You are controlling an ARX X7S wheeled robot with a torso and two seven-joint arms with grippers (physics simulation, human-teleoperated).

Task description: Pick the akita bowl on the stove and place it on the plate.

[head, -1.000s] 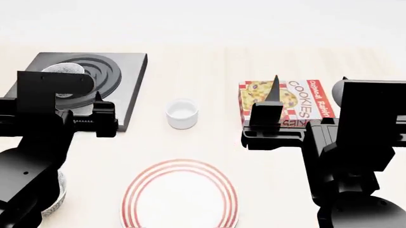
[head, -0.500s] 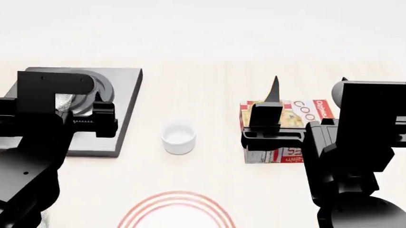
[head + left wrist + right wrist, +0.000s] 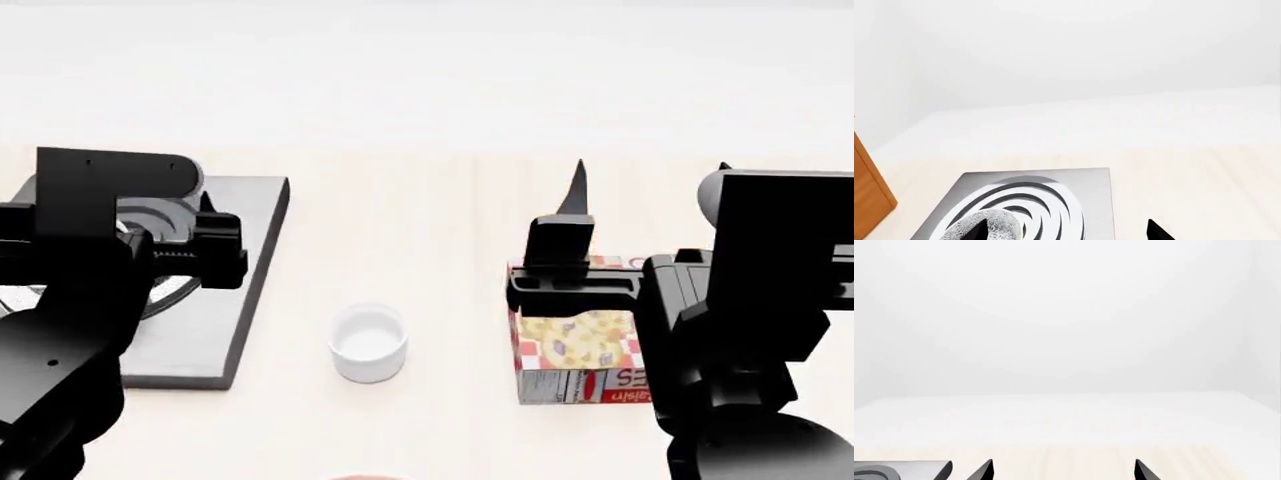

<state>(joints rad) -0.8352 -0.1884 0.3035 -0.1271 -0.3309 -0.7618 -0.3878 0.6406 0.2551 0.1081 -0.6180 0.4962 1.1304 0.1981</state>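
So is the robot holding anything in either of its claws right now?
No. The left gripper hangs open over the stove with the akita bowl below it, ungrasped. The right gripper is open and empty too.

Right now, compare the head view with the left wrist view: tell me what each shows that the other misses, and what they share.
Only the head view shows the small white cup, the cookie box, both arms and the right gripper. Only the left wrist view shows the akita bowl sitting on the burner rings, plus an orange-brown panel at the edge; in the head view the left arm hides the bowl. Both show the stove and the light wooden table.
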